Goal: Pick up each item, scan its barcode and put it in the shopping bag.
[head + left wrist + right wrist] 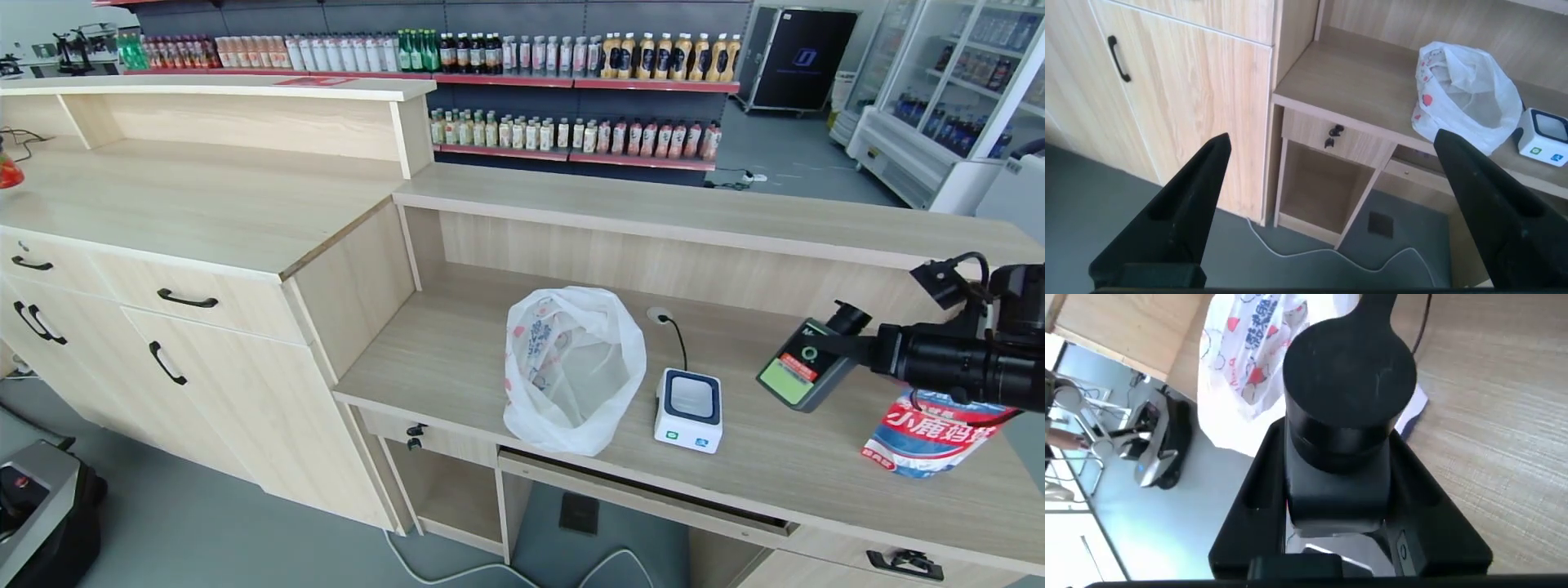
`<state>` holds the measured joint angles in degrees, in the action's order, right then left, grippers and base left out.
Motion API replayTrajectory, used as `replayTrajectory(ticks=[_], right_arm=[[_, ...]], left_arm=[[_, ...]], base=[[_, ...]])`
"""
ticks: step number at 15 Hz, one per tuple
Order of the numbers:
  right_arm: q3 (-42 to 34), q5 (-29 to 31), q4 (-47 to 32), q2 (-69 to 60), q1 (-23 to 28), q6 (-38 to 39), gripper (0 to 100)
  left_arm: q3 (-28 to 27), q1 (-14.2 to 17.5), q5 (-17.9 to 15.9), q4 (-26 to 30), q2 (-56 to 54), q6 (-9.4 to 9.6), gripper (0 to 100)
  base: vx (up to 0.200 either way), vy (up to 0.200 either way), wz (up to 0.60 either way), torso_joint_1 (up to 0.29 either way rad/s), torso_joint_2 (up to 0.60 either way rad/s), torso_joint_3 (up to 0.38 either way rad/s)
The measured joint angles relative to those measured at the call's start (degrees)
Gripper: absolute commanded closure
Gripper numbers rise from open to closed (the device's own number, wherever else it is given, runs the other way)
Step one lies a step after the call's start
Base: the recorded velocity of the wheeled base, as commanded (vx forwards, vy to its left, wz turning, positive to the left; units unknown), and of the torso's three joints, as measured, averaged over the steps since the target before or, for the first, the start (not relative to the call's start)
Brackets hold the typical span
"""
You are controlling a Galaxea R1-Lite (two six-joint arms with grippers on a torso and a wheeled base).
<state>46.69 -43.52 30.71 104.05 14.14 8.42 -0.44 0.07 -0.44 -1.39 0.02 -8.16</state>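
My right gripper [845,333] is shut on a dark box with a green and red label [802,366]. It holds the box in the air to the right of the white barcode scanner [690,408]. In the right wrist view the dark box [1343,514] hangs over the counter, with the shopping bag [1249,351] beyond it. The white plastic shopping bag [571,367] stands open on the counter, left of the scanner. A blue and red pouch [931,433] lies on the counter under my right arm. My left gripper [1331,220] is open, held up in front of the counter and above the floor.
The wooden counter [457,351] has a raised back ledge and a taller cabinet section [204,212] on the left. The scanner's cable [676,335] runs to the back. Drink shelves [571,90] and fridges [939,98] stand behind.
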Motion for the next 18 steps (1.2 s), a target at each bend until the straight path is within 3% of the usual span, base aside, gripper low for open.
replayTrajectory(ticks=[4,18], right_arm=[[0.5,-0.1,11.0,5.6,-2.0,-0.6,100],[4.8,3.5,12.5,15.1,-7.4,-2.8,100]], left_arm=[[0.0,0.0,0.0,0.0,0.0,0.0,0],[0.0,0.0,0.0,0.0,0.0,0.01,0]], base=[[0.0,0.0,0.0,0.0,0.0,0.0],[0.0,0.0,0.0,0.0,0.0,0.0]])
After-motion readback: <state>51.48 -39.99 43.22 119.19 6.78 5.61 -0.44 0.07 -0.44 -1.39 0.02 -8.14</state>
